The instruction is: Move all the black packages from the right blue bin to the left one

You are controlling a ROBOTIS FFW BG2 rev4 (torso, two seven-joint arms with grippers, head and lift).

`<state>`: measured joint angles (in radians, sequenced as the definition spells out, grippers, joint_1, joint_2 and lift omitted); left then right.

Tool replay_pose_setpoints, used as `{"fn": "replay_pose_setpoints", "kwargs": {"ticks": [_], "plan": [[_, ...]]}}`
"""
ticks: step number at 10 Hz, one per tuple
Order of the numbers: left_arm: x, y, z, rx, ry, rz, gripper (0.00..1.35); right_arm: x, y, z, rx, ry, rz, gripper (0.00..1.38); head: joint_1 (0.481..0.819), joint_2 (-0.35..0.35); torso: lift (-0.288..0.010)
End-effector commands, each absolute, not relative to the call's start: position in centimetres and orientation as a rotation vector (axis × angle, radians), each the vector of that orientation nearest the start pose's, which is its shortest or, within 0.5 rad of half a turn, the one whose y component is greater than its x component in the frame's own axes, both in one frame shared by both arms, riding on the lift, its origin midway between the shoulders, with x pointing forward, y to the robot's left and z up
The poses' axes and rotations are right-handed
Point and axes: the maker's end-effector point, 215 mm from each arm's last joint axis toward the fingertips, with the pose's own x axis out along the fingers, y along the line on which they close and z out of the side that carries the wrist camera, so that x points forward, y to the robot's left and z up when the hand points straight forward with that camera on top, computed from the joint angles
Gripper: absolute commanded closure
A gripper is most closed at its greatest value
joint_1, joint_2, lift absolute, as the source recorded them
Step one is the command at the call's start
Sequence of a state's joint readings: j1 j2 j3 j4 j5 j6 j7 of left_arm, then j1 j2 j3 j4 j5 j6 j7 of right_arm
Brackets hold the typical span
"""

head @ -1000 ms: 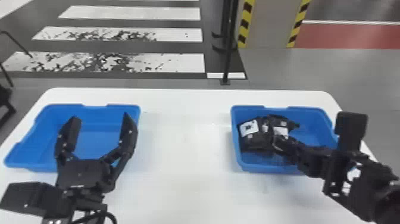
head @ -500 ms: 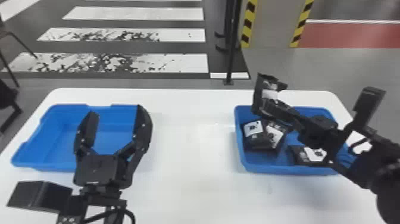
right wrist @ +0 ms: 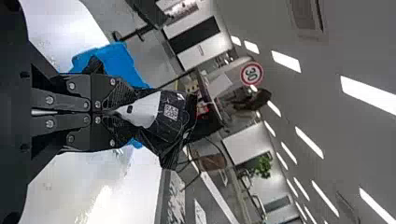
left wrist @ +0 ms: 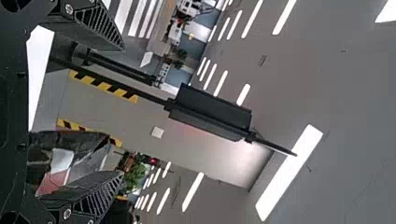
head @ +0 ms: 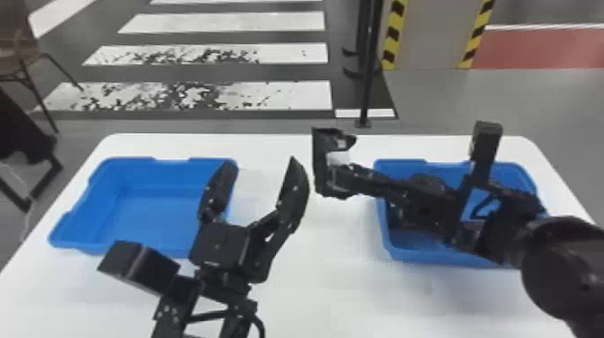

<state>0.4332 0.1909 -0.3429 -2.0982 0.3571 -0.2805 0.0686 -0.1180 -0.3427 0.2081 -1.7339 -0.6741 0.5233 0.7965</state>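
In the head view my right gripper (head: 344,177) is over the middle of the table, shut on a black package (head: 320,168) with a white label. The right wrist view has the same package (right wrist: 170,116) pinched at its edge by the right gripper (right wrist: 116,110). My left gripper (head: 257,180) stands open beside the left bin's right wall, facing the package with a gap between them. In the left wrist view the left gripper (left wrist: 122,114) has its fingers wide apart. The left blue bin (head: 153,220) holds nothing. My right arm partly hides the inside of the right blue bin (head: 404,254).
Both bins stand on a white table (head: 323,292). A thin black pole (head: 369,67) stands on the floor behind the table, and a chair (head: 22,58) is off to the left.
My right gripper has lifted the package out of the right bin and carried it left over the mid-table. The open left gripper has shifted right, towards it.
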Motion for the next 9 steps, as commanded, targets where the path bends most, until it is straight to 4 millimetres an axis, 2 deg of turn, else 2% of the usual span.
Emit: {"fn": "replay_pose_setpoints", "kwargs": {"ticks": [1, 3, 5, 7, 8, 9], "plan": [[42.9, 9.8, -22.2, -0.383, -0.242, -0.295, 0.13, 47.1, -1.2, -29.3, 0.431, 0.276, 1.213, 1.17, 0.695, 0.077, -0.18], [42.9, 10.0, -22.1, -0.316, -0.254, -0.292, 0.14, 46.2, 0.2, -29.0, 0.439, 0.281, 1.249, 1.17, 0.695, 0.107, -0.18], [43.3, 11.2, -22.3, -0.204, -0.268, -0.263, 0.14, 44.7, 1.9, -28.9, 0.481, 0.295, 1.297, 1.17, 0.695, 0.136, -0.18], [43.6, 11.2, -23.3, -0.199, -0.235, -0.261, 0.14, 43.5, 3.4, -29.2, 0.489, 0.316, 1.336, 1.17, 0.695, 0.167, -0.18], [43.6, 10.9, -23.9, -0.215, -0.212, -0.268, 0.14, 43.5, 3.5, -28.9, 0.489, 0.313, 1.34, 1.17, 0.695, 0.18, -0.18], [43.7, 9.9, -25.4, -0.289, -0.149, -0.299, 0.14, 43.5, 3.5, -28.9, 0.486, 0.313, 1.342, 1.17, 0.695, 0.184, -0.18]]}}
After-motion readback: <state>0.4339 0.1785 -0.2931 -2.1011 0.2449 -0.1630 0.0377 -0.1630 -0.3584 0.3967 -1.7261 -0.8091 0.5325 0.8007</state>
